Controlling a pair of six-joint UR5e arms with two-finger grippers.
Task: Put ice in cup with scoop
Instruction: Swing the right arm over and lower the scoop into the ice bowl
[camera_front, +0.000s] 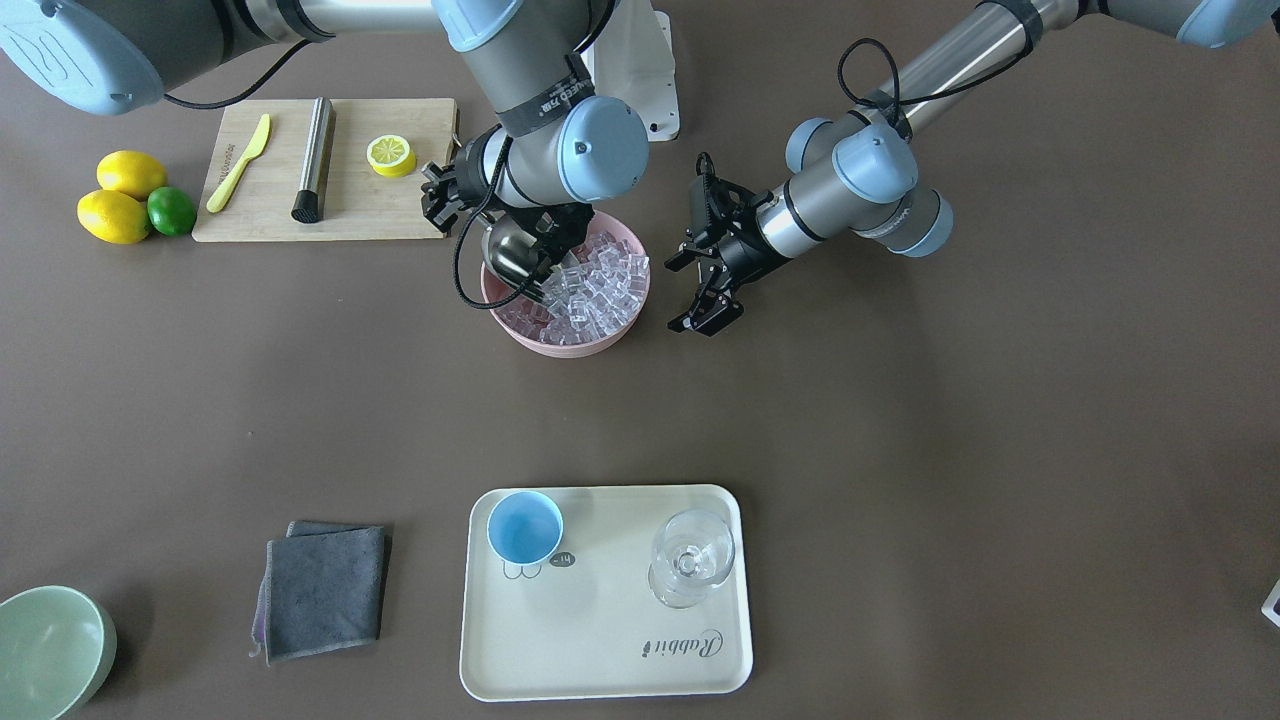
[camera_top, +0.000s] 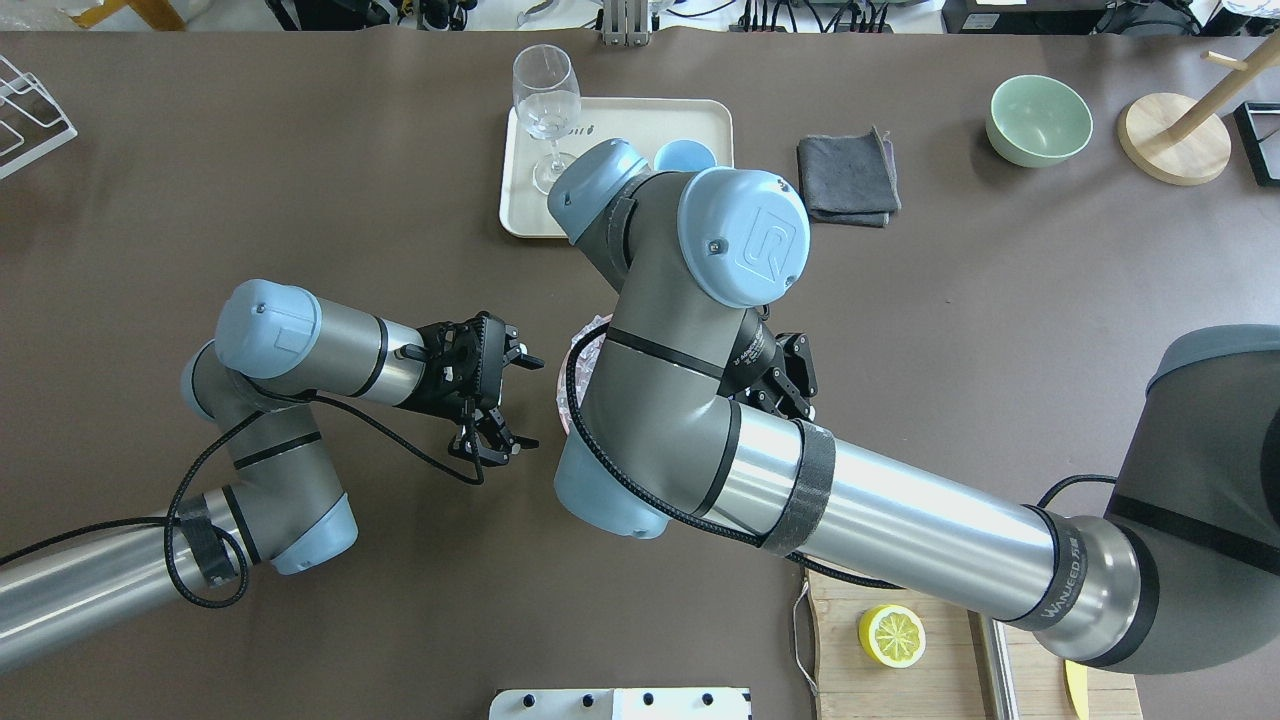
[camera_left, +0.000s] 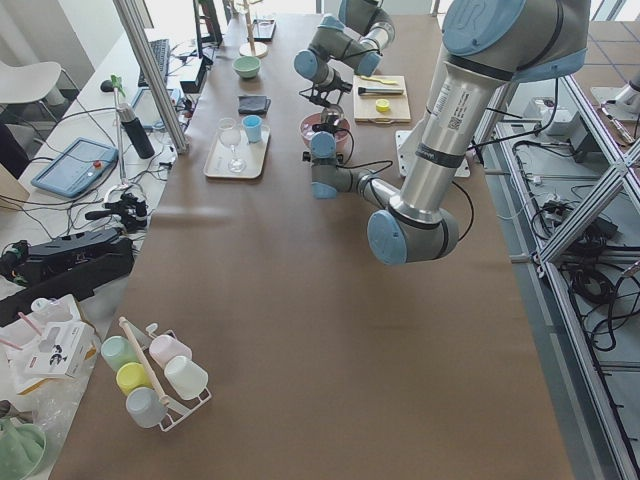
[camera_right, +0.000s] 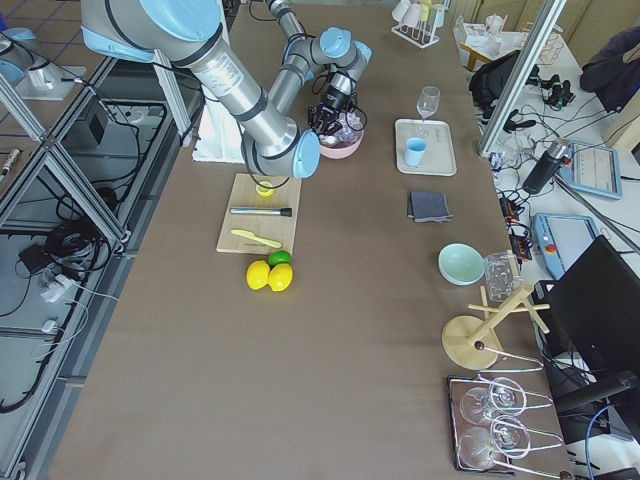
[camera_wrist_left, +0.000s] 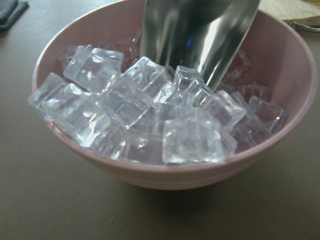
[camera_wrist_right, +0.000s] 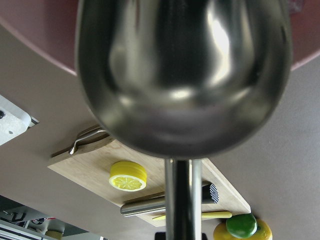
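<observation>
The pink bowl is full of clear ice cubes. My right gripper is shut on the steel scoop, whose trough is tilted down into the ice at the bowl's side. In the left wrist view the scoop digs into the ice in the bowl. In the right wrist view the scoop fills the upper middle of the frame. My left gripper is open and empty, just beside the bowl; it also shows in the overhead view. The light-blue cup stands empty on the cream tray.
A clear stemmed glass stands on the tray beside the cup. A grey cloth and a pale green bowl lie to the side of the tray. A cutting board holds a yellow knife, a steel cylinder and half a lemon; lemons and a lime lie beside it.
</observation>
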